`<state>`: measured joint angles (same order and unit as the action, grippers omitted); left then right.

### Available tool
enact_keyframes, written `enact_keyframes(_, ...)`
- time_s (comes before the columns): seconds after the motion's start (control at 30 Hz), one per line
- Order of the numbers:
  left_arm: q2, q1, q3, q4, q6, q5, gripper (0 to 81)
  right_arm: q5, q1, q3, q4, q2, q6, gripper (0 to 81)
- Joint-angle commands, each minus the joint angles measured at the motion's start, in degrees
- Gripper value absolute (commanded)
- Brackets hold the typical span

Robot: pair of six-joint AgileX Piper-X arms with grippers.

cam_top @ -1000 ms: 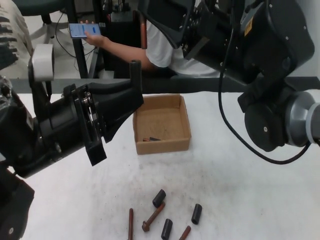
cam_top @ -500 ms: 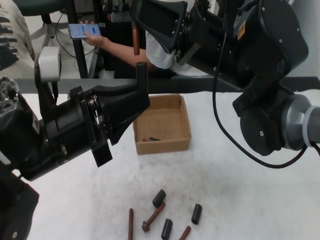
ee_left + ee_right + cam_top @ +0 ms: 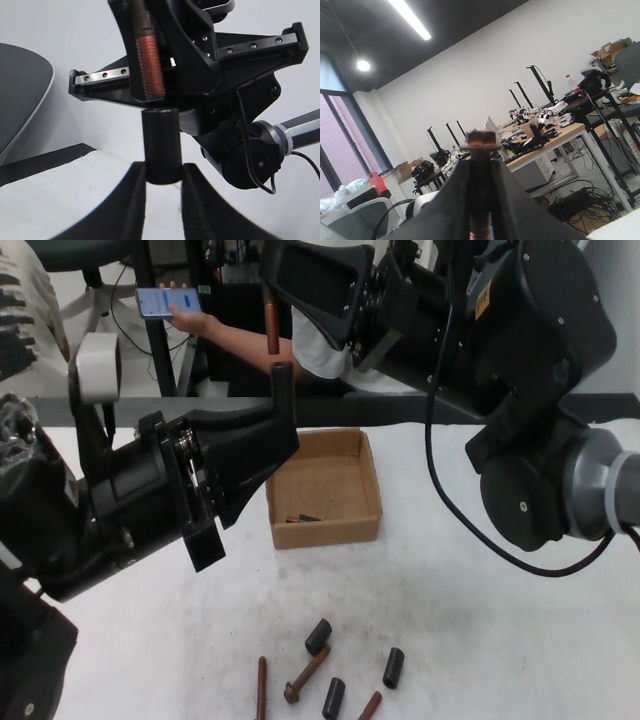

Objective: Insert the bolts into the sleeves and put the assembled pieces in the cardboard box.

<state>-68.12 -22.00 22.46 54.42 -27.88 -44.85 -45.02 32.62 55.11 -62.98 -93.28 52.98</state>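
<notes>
Over on the left, the left gripper point(image 3: 162, 172) has its jaws clamped on a black sleeve point(image 3: 161, 137) and holds it upright, well above the bench point(image 3: 480, 620). Straight over it hangs a coppery bolt point(image 3: 148, 60), threaded end down. Its tip is just above the sleeve's open top and not yet inside. The right gripper point(image 3: 480, 164) is closed tight on that bolt just under its hex head. Below and a little to the right sits the cardboard box point(image 3: 325, 533), with one dark piece point(image 3: 303, 518) lying against its near wall. Toward the near edge of the bench lie three loose sleeves point(image 3: 318, 636) and three loose bolts point(image 3: 305, 673), near one another.
</notes>
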Motion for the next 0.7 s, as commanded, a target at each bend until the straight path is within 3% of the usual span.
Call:
enact_keyframes(0.0,0.2,-0.3,0.1,1.1,0.5,0.3,0.3,-1.0,-0.1,0.7,-0.2,0.4,-0.3,0.8)
enact_keyframes(0.67,0.2,1.3,0.1,1.1,0.8,0.4,0.3,-2.5,-1.5,0.7,-0.2,0.4,-0.7,0.8)
